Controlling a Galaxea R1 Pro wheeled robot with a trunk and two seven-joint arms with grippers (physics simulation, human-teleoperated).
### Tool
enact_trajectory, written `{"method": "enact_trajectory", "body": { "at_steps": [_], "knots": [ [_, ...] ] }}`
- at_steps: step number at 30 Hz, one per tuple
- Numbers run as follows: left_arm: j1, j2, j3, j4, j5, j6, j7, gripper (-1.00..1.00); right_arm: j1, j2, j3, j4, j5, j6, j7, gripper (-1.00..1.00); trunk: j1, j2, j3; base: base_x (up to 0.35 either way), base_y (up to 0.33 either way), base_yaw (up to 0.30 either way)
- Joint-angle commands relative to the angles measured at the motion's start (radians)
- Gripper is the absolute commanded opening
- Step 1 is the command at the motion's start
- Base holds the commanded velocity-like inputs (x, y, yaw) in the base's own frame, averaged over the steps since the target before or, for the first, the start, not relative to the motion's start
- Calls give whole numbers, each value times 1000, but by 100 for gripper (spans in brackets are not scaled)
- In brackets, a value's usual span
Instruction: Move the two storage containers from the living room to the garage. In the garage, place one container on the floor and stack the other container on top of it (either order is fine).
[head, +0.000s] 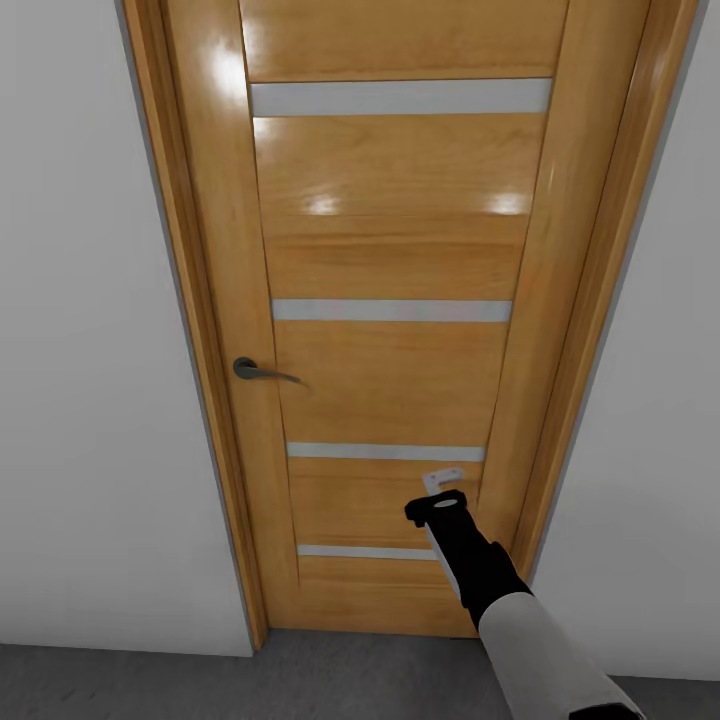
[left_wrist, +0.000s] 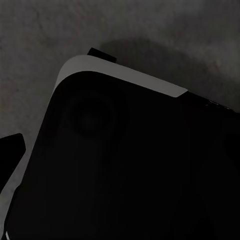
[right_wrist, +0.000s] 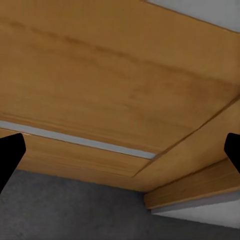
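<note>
Closed wooden door (head: 390, 300), handle (head: 262, 372) at its left; right gripper (right_wrist: 120, 150) before it, jaws apart; left jaws' state unclear.

A closed wooden door (head: 390, 300) — grey-striped, glossy — between white walls (head: 90, 350), above a dark grey floor (head: 300, 680).

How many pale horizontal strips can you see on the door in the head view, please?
4, stacked down the door: one near the top, one mid-height, one lower, one near the bottom, partly behind the right arm.

Honey-wood door (head: 400, 300), grey stripes; white wall (head: 80, 350); dark grey floor (head: 250, 680).
</note>
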Motion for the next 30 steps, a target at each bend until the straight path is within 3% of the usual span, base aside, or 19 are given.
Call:
{"method": "enact_trajectory", "body": {
  "at_steps": [1,5,6,12,16,20,24,30],
  "knots": [
    [0,0,8,0,1,-2,-3,100,-1,0,3,-1,5,6,-2,100,0,-1,-1,0,0,0],
    [0,-1,8,-2,2,-2,-3,100,-1,0,207,-1,4,-185,5,100,0,-1,-1,0,0,0],
    [0,-1,8,-2,2,-2,-3,100,-4,0,221,-1,4,-199,8,100,0,-1,-1,0,0,0],
    [0,-2,9,-4,2,-2,-3,100,-76,0,245,13,-3,-243,45,100,0,-1,-1,0,0,0],
    [0,-2,10,-5,3,-2,-3,100,-183,0,248,69,-60,-261,77,100,0,-1,-1,0,0,0],
    [0,-2,10,-5,3,-2,-3,100,-234,0,248,101,-110,-266,83,100,0,-1,-1,0,0,0],
    [0,-2,10,-5,3,-2,-3,100,-249,0,253,123,-136,-304,88,100,0,-1,-1,0,0,0],
    [0,-2,10,-4,2,-1,-3,100,-253,0,327,156,-144,-357,91,100,0,-1,-1,31,0,0]
  ]
}}
